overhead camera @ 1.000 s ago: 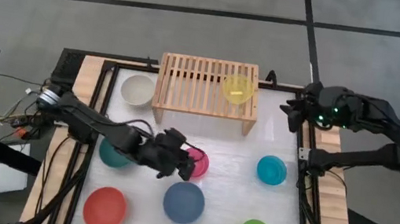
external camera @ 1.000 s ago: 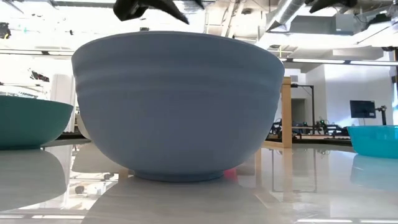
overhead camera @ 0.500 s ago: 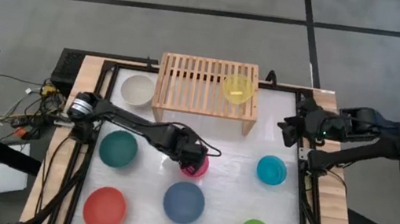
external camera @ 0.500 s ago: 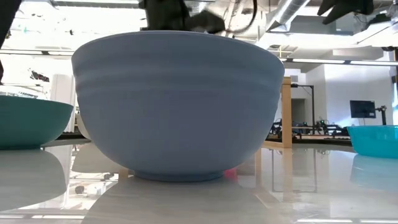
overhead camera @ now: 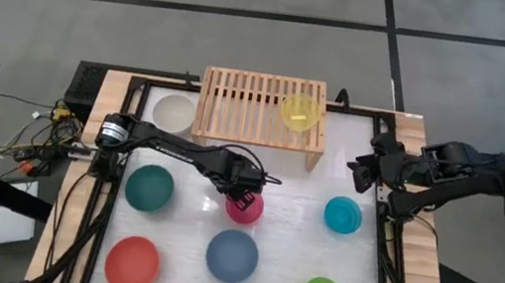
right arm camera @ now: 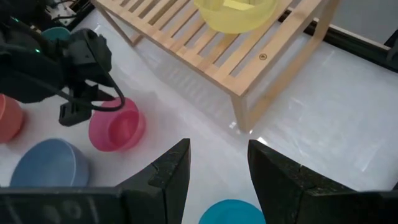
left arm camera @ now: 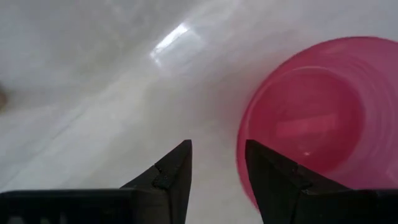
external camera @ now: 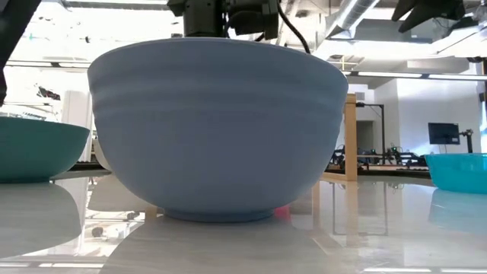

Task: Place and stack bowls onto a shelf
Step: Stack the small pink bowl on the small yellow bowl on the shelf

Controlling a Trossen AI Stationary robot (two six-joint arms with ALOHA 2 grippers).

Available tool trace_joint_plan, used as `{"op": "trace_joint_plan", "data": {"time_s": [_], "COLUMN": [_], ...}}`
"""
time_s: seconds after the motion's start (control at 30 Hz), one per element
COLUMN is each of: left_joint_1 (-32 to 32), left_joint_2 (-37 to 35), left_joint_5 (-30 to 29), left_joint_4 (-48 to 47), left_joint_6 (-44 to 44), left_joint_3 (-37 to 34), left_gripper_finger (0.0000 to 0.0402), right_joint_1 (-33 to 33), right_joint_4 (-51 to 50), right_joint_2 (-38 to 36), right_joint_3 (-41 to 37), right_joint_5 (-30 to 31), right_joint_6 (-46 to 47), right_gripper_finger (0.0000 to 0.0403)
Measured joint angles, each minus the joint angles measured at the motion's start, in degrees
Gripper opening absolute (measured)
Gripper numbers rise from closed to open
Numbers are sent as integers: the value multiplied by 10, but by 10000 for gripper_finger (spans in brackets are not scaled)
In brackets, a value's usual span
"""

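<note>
The left pincer (overhead camera: 244, 199), fingers spread, hangs at the small round pink bowl's (overhead camera: 245, 207) rim at the high view's centre; the right pincer (overhead camera: 364, 170), also spread, waits at right. A yellow bowl (overhead camera: 300, 111) sits on the slatted light-wood shelf (overhead camera: 248, 101), upper centre.

Low view: a dark blue bowl (external camera: 217, 129) hides the pink one.

Left wrist view: one finger (left arm camera: 273, 180) overlaps the pink rim.

Right wrist view: the shelf's leg on the white bench (right arm camera: 323, 118).

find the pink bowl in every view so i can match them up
High view: pink bowl at table centre, under the left end effector.
Low view: hidden behind the dark blue bowl.
Left wrist view: right side.
Right wrist view: left of centre.
Shared landmark: the left end effector at its rim.
</note>
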Motion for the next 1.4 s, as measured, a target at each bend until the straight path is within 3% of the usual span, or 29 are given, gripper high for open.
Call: {"op": "trace_joint_plan", "data": {"time_s": [0.2,0.4,0.63,0.83,1.0,1.23,1.4], "left_joint_1": [-1,-1,0,-1,9,30,39], "left_joint_2": [0,0,-2,-3,-4,-5,-4], "left_joint_5": [17,26,36,2,-74,-168,-230], "left_joint_4": [50,61,45,-28,-116,-133,-133], "left_joint_6": [11,14,19,70,114,162,166], "left_joint_3": [-26,-39,-15,92,224,381,426], "left_gripper_finger": [108,14,1,0,0,0,0], "right_joint_1": [-2,-2,-2,-2,-3,-14,-35], "right_joint_4": [0,1,1,23,75,122,214], "right_joint_2": [0,0,0,0,12,34,35], "right_joint_3": [0,0,0,0,1,1,13], "right_joint_5": [8,15,27,20,18,13,10], "right_joint_6": [-1,-2,-3,2,-19,-87,-201], "right_gripper_finger": [187,187,187,187,187,187,187]}}
